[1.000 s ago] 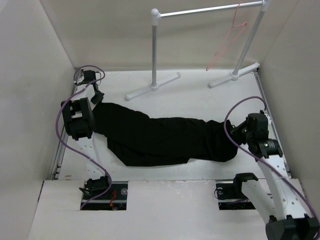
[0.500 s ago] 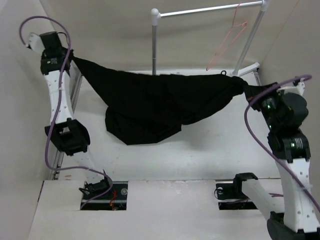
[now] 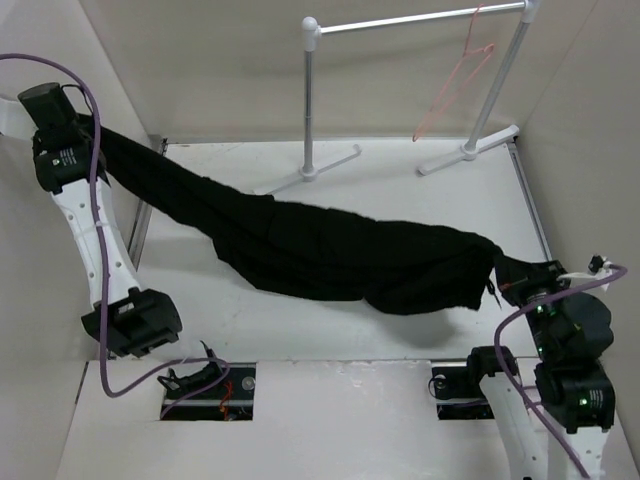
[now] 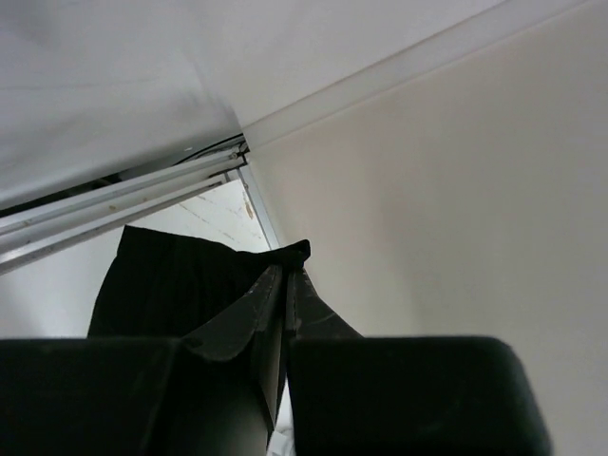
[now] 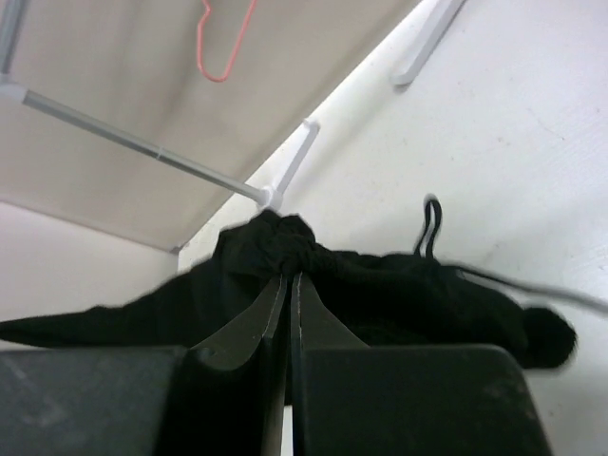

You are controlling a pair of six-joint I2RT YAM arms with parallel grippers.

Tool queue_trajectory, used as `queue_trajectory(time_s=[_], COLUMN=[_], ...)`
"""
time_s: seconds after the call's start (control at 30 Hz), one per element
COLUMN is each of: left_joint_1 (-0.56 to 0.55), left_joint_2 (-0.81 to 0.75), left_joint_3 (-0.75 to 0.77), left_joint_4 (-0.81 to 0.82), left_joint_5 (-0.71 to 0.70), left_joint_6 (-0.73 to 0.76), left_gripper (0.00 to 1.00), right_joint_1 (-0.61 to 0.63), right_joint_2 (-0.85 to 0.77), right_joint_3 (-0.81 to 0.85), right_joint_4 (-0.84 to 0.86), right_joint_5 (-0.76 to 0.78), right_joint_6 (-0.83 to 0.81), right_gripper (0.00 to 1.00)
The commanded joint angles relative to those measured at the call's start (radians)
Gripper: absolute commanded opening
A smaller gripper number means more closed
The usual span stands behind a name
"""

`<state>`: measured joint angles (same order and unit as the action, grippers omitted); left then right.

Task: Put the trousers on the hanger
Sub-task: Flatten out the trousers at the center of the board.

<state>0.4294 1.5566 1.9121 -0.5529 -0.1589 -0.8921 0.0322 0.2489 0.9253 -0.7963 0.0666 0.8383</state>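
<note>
Robotics lab cell here: plain beige panels [image 3: 220,70] box in a white table [image 3: 400,190], a left arm [image 3: 100,250] and a right arm [image 3: 570,390] trailing purple cables [image 3: 94,160] are bolted at its near edge, and a white garment rack [image 3: 310,100] holds one pink hanger [image 3: 452,93].

plain black trousers [image 3: 330,255]; salmon-pink hanger [image 3: 452,92]; white rack [image 3: 309,100]; purple arm cables [image 3: 93,170]; white table [image 3: 400,180]

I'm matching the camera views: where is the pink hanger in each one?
Top external: hanger upper right, hanging from the rack.
Left wrist: not in it.
Right wrist: top edge, left of centre, above the rack's rail.
Shared landmark: the black trousers, in all three.
</note>
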Motion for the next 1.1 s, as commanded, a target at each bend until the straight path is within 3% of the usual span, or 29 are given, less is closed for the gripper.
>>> queue_trajectory(time_s=[0.0, 0.13, 0.27, 0.37, 0.47, 0.57, 0.7, 0.83, 0.93, 1.07], left_joint_1=[-0.011, -0.068, -0.125, -0.139, -0.108, -0.035, 0.045, 0.07, 0.082, 0.088], left_joint_2=[-0.073, -0.02, 0.083, 0.12, 0.07, -0.054, -0.257, -0.384, -0.457, -0.481], left_joint_3=[-0.051, -0.061, 0.13, 0.299, 0.285, 0.081, -0.343, -0.703, -0.852, -0.894], left_joint_4=[0.034, 0.044, -0.008, -0.068, -0.077, -0.076, -0.064, -0.085, -0.078, -0.091], left_joint_5=[-0.022, 0.004, 0.01, 0.01, 0.004, -0.002, -0.077, -0.154, -0.157, -0.211], left_joint_6=[-0.011, -0.021, -0.041, -0.054, -0.059, -0.067, -0.08, -0.102, -0.114, -0.096], left_gripper=[0.01, 0.01, 0.01, 0.01, 0.01, 0.01, 0.02, 0.04, 0.06, 0.11], right_joint_1=[0.001, 0.004, -0.007, -0.008, -0.005, -0.004, -0.041, -0.065, -0.064, -0.058], right_joint_2=[0.064, 0.237, 0.497, 0.567, 0.534, 0.375, 0.134, 0.067, 0.081, 0.087], right_joint_3=[-0.086, -0.103, 0.108, 0.33, 0.417, 0.275, -0.029, -0.192, -0.206, -0.212], right_joint_4=[-0.05, 0.119, 0.282, 0.325, 0.295, 0.249, 0.025, -0.11, -0.135, -0.158], right_joint_5=[0.006, -0.039, -0.056, -0.051, -0.042, -0.03, 0.019, 0.093, 0.179, 0.349], right_joint_6=[0.001, 0.018, 0.008, -0.017, -0.034, -0.016, 0.059, 0.131, 0.151, 0.116], right_gripper=[0.03, 0.02, 0.0, 0.0, 0.01, 0.01, 0.0, 0.0, 0.0, 0.04])
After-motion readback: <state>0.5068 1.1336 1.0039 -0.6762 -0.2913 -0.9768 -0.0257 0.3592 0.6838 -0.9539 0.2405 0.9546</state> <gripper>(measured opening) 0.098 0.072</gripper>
